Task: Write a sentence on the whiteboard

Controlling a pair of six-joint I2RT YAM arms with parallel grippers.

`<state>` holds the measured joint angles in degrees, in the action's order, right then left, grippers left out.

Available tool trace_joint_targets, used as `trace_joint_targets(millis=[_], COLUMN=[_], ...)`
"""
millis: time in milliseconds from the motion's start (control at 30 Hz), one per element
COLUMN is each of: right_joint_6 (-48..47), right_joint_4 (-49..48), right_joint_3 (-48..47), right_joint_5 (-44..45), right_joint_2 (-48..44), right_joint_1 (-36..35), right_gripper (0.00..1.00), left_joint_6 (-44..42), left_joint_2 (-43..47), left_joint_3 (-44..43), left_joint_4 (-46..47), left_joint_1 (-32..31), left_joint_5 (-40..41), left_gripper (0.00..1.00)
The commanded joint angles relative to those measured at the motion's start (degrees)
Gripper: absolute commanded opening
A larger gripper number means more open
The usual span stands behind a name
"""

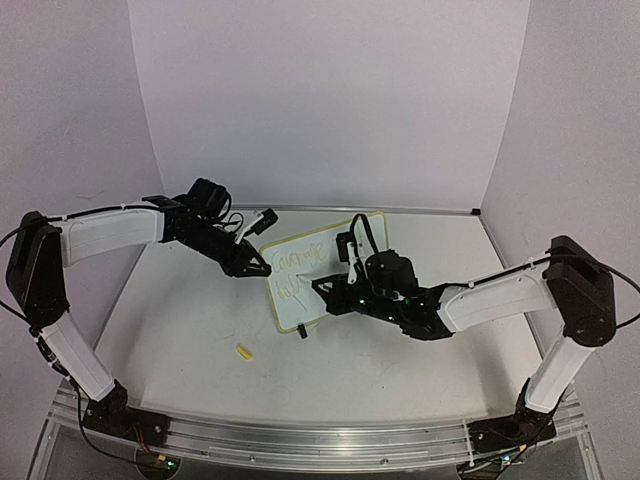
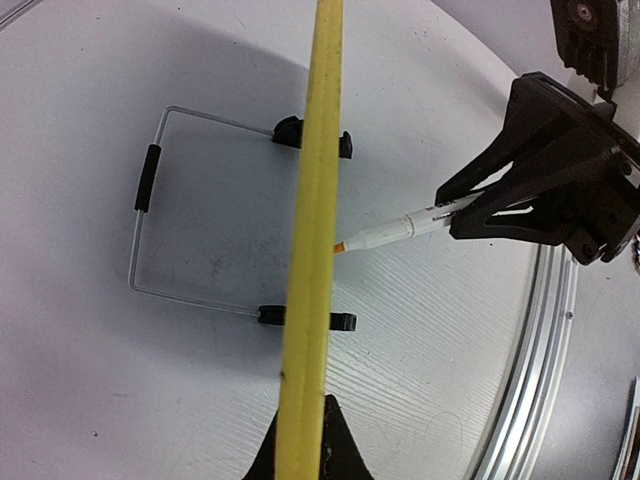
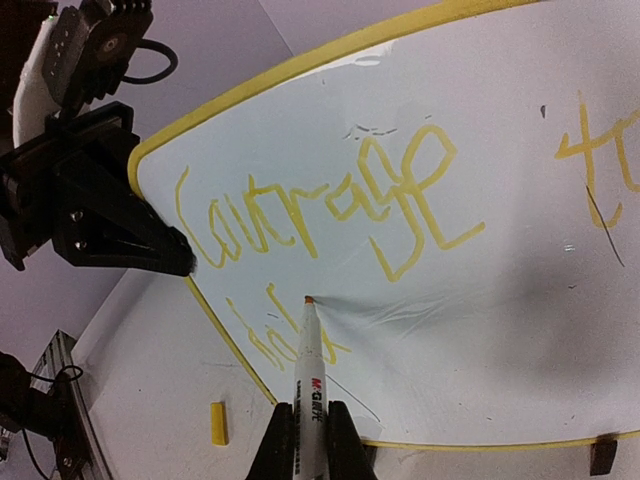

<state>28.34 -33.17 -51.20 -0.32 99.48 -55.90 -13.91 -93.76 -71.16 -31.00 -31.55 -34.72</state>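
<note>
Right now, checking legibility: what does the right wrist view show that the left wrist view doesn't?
Only right wrist: the sentence on the whiteboard face, starting "Courage", and a small yellow piece. Only left wrist: the wire stand behind the board, seen edge-on. Both: its yellow frame, the marker in the right gripper, tip at the board, and the left gripper clamping the frame.

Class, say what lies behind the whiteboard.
A thin wire stand, joined to the two black clip feet. The whiteboard shows edge-on, so its back face is hidden.

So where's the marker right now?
In the right wrist view, the marker is clamped in the right end effector, tip on the whiteboard below the first line of the sentence.
</note>
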Motion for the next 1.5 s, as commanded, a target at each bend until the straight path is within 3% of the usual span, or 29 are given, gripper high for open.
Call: trace_joint_targets(millis=[0,433,867,1200,1467], right_joint_6=[0.46,3.58,5.36,2.96,2.66], right_joint_4=[-1.30,-1.95,-3.22,-8.14,-7.80], right_joint_3=[-1.01,1.80,6.19,8.00,7.31], right_joint_5=[1.88,0.71,4.93,-1.87,-0.51], right_joint_2=[0.42,3.96,0.72,-3.22,-2.42], right_joint_1=[0.92,0.92,0.96,0.86,0.49], right_gripper=[0.00,0.00,0.00,0.00,0.00], left_joint_6=[-3.85,-3.91,-3.90,-3.89,-3.82], left_joint_2=[-0.73,-1.02,-1.02,-1.01,-1.01], left_joint_3=[-0.12,-0.12,-0.12,-0.12,-0.13], left_joint_4=[-2.84,-2.86,-2.83,-2.85,-2.85], left_joint_1=[-0.18,-0.18,-0.14,-0.18,-0.18], left_joint_5=[7.34,7.41,7.39,7.30,7.30], left_gripper=[0.00,0.00,0.00,0.00,0.00])
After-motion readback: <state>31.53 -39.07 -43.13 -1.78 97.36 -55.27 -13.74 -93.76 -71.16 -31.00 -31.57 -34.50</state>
